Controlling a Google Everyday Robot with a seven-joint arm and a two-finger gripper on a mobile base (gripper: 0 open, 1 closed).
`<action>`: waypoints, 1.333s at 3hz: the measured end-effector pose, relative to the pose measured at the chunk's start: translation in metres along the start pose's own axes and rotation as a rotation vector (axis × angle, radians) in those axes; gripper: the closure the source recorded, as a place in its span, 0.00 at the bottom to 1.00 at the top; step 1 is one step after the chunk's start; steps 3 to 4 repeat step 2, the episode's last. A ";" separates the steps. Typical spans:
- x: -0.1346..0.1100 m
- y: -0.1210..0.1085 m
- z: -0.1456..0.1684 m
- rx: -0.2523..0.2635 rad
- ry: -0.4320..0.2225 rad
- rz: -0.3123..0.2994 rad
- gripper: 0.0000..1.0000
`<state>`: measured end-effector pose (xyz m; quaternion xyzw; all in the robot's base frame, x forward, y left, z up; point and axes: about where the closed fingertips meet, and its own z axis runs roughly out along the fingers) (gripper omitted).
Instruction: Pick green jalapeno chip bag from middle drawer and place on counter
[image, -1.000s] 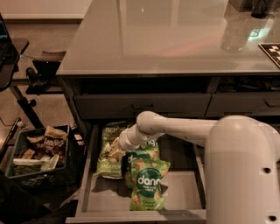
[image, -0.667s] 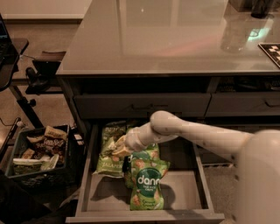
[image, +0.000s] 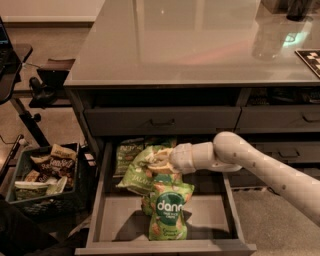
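The middle drawer (image: 212, 216) is pulled open below the counter (image: 190, 45). My gripper (image: 159, 161) reaches in from the right, over the drawer's middle. It is shut on the top of the green jalapeno chip bag (image: 134, 176), an olive-green bag with pale lettering. The bag hangs tilted from the gripper, a little above the drawer floor. The fingers are plainly visible at the bag's crumpled top.
A brighter green "dang" bag (image: 168, 214) stands at the drawer's front, just below the held bag. Another green bag (image: 125, 150) lies at the back left. A closed drawer with a dark handle (image: 162, 121) is above. A black basket of snacks (image: 45, 175) sits on the floor, left.
My arm has risen and drawn back to the right. The jalapeno bag has come up off the drawer floor with the gripper and now hangs tilted.
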<state>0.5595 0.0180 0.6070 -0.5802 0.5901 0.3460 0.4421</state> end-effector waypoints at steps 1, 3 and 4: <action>-0.002 -0.009 -0.038 0.081 -0.070 0.031 1.00; -0.001 -0.009 -0.041 0.087 -0.071 0.034 1.00; -0.001 -0.009 -0.041 0.087 -0.071 0.034 1.00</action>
